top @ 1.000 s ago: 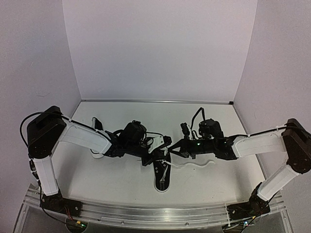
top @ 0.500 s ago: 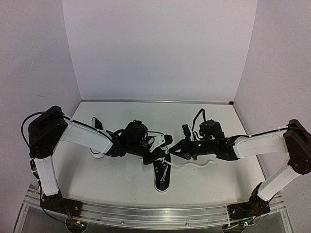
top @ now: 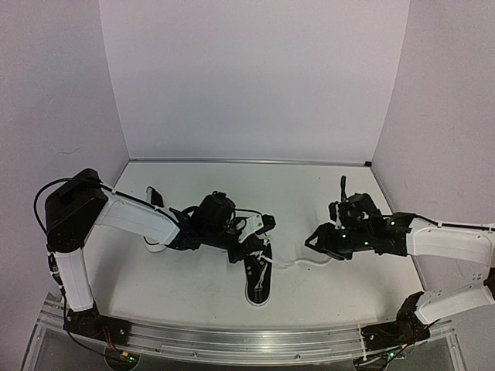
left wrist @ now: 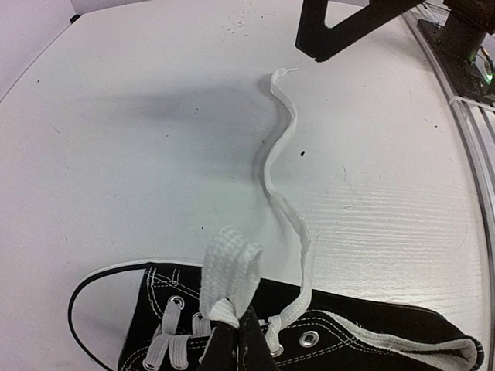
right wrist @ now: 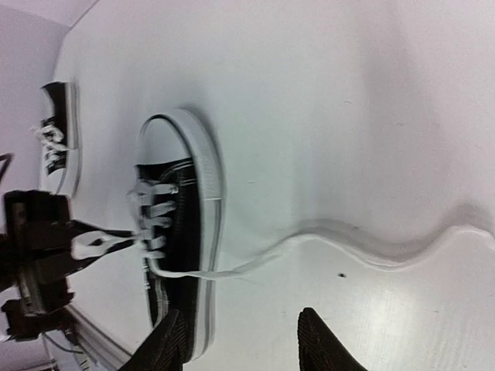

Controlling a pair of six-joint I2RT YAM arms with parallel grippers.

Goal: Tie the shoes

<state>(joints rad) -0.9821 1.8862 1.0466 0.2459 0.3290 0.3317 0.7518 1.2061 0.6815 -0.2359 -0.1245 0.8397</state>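
One black sneaker, the near shoe (top: 257, 277), lies on the table (top: 186, 286) close to the middle of its near edge. Its heel points to that edge and its white toe cap points to the far edge. The left gripper (top: 259, 236) hangs over the laced front of this shoe. Its jaws are pressed together on a lace loop (left wrist: 230, 259), a flat white fold that stands up from the top eyelets.

From the same eyelets a free lace (left wrist: 282, 147) runs off the shoe and lies in a slack, wavy line on the table toward the right edge.

The right gripper (top: 312, 241) hovers over the table to the right of the near shoe, well apart from it. Its jaws stand apart and grip nothing. In the left wrist view the tip of the free lace lies near one of its dark fingers (left wrist: 332, 31), on the table and not between them.

The second shoe (right wrist: 58, 147) lies near the left edge of the table, partly hidden behind the left arm (top: 135, 218) in the top view, its white laces showing.
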